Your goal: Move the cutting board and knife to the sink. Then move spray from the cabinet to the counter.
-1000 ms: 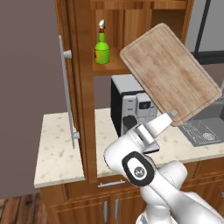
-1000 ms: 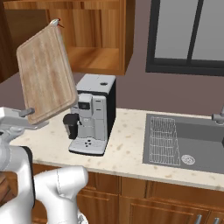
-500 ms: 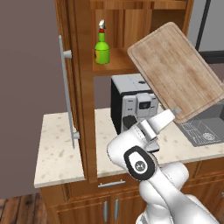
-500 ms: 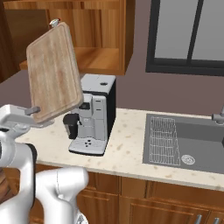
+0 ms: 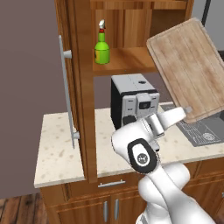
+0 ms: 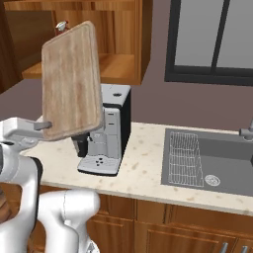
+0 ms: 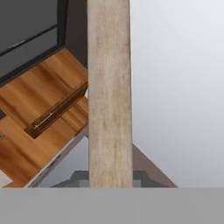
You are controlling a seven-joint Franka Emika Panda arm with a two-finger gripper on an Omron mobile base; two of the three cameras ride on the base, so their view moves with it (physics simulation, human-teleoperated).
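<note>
My gripper [image 5: 186, 111] is shut on the lower edge of the cutting board [image 5: 188, 70], a light-brown wooden board held high and tilted above the counter [image 5: 61, 140]. From the right base view the cutting board [image 6: 71, 86] hangs in front of the coffee machine, with the gripper [image 6: 47, 127] at its bottom left. The hand view looks along the cutting board's [image 7: 109, 87] pale edge. The green spray [image 5: 102, 48] stands on the shelf of the open cabinet [image 5: 83, 87]. The dark sink [image 6: 217, 158] lies to the right. The knife is out of view.
A black and silver coffee machine [image 5: 131, 98] stands on the counter under the cabinet shelf. The open cabinet door with its long silver handle [image 5: 65, 92] juts out at the left. A wire rack [image 6: 185, 158] lies in the sink's left basin, and a faucet [image 6: 247, 131] is at the right.
The arm has swung the cutting board to the right, from in front of the cabinet towards the sink side. The spray and coffee machine have not moved.
</note>
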